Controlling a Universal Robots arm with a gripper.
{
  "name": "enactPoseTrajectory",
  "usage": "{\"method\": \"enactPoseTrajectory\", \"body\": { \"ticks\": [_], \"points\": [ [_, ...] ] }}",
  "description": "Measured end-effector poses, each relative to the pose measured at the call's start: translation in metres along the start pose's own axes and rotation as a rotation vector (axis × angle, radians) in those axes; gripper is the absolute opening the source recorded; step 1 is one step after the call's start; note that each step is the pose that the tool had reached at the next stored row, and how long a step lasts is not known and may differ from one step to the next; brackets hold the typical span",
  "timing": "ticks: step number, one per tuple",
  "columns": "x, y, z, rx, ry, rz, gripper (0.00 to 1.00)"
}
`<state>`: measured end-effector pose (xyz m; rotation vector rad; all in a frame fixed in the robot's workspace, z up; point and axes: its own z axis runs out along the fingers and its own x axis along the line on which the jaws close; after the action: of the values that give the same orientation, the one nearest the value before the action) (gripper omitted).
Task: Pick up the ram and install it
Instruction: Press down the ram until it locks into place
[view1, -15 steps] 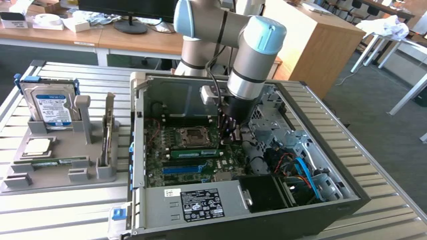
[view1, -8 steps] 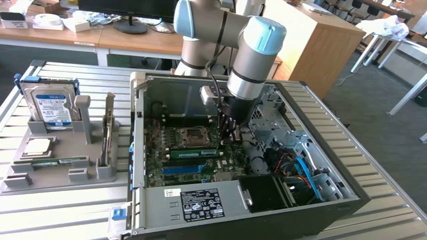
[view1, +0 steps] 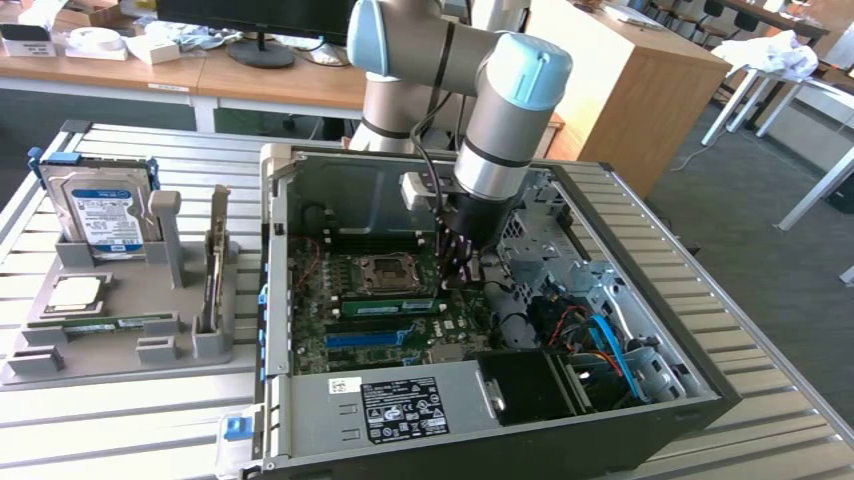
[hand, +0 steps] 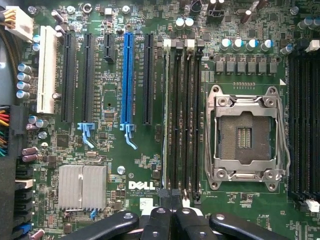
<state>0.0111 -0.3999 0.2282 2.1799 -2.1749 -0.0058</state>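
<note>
On the exterior view's left, a grey holder (view1: 120, 350) lay on the slatted metal table (view1: 134, 430). It carried a blue-labelled hard drive (view1: 104, 215) standing upright, and in front of it a square silver processor chip (view1: 76, 292) lying flat. A thin card (view1: 218, 250) stood on its edge at the holder's side nearest the computer case (view1: 274, 300), with only a narrow gap to the case wall.

The case lay open on its side, and its walls formed a raised border around the motherboard (view1: 334, 335). Inside, the empty processor socket (view1: 387, 270) sat near the middle. Just beside it, the ram (view1: 390, 305) stood in the memory slots as a long green stick. The room above the board was free on that side.

The arm (view1: 507, 110) came down from above into the case. Its gripper (view1: 461, 275) was over the end of the ram, close to the socket's edge. Whether it touched the stick I could not tell. In the wrist view the gripper (hand: 172, 215) had its dark fingers (hand: 160, 220) pressed together, with nothing seen between them, right at the end of the memory slots (hand: 182, 115).

Further to the exterior view's right, blue cables (view1: 607, 335) and metal bays crowded the space up to the case's far wall.
</note>
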Motion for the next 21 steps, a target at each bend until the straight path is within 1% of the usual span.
{"method": "enactPoseTrajectory", "body": {
  "ticks": [2, 3, 21],
  "points": [
    [-0.0001, 0.0000, 0.0001, 0.0027, -0.0043, 0.000, 0.10],
    [-0.0001, 0.0000, 0.0002, 0.0030, -0.0055, 0.000, 0.10],
    [-0.0002, -0.0001, 0.0017, 0.0030, -0.0055, 0.000, 0.10]
  ]
}}
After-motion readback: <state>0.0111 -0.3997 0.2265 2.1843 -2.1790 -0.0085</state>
